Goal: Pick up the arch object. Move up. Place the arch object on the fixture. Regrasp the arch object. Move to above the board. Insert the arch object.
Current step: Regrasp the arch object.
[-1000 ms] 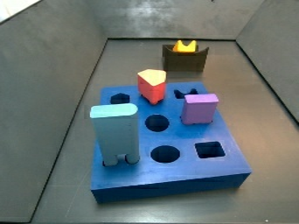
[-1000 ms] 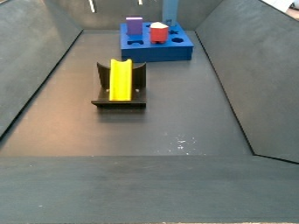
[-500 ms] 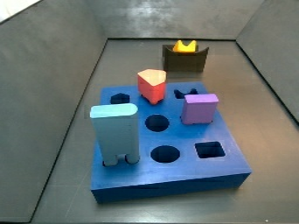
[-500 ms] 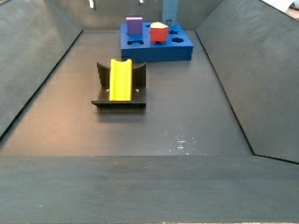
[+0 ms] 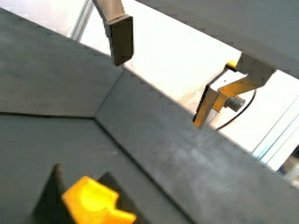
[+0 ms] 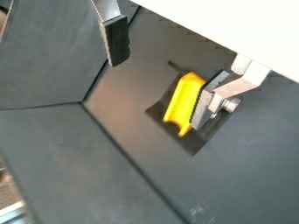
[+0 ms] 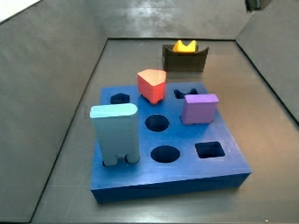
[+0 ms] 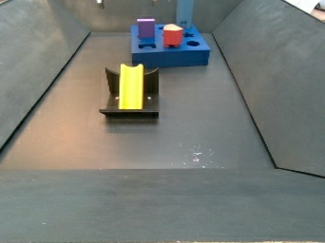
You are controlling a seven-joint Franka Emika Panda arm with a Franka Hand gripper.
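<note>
Dark grey walled floor, with arch object unmoved on fixture left of centre, gripper raised well above it, jaws wide apart and empty, regrasp likely next.

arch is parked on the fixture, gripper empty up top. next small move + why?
Probably descend toward the arch object to regrasp it. It lies in the fixture, untouched, while the gripper hangs well above with open jaws holding nothing. The board comes later.

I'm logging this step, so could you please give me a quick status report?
Gripper open, empty, high above the floor. Arch object resting in the fixture, untouched. Board clear of the gripper; nothing in the way.
</note>
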